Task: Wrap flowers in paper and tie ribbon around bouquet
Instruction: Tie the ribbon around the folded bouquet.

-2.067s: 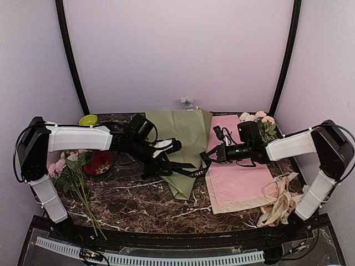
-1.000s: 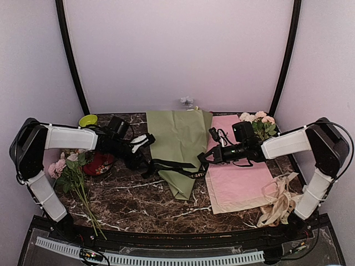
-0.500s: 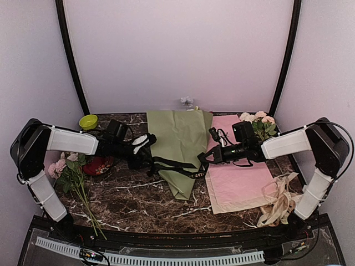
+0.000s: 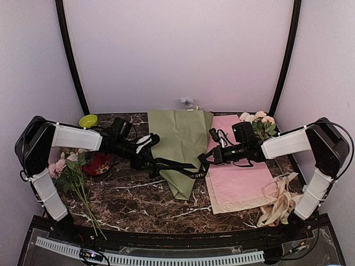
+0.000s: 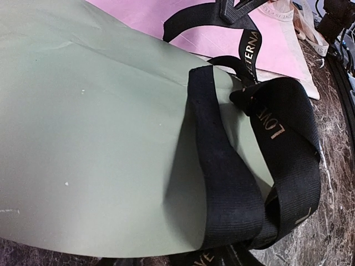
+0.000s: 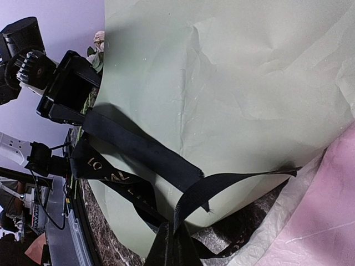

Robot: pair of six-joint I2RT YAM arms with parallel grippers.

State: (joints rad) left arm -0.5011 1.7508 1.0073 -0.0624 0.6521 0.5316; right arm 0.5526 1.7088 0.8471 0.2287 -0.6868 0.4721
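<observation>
A dark marble table [image 4: 138,205] stands inside pale lilac walls [image 4: 177,50], a black pole [image 4: 69,55] at each back corner, with pink flowers [image 4: 62,166], a red bowl [image 4: 100,163] and a lime bowl [image 4: 87,120] at its left. The left gripper [image 4: 148,148] sits at the left edge of the folded paper [image 4: 177,136] mid-table, where the ribbon [image 4: 175,163] crosses it — whether it grips anything I cannot tell. The right gripper [image 4: 206,159] is pinched shut on the ribbon beside the pink sheet [image 4: 241,177] — roses [image 4: 259,119] lie behind that arm, a cream ribbon [image 4: 280,199] front right.
</observation>
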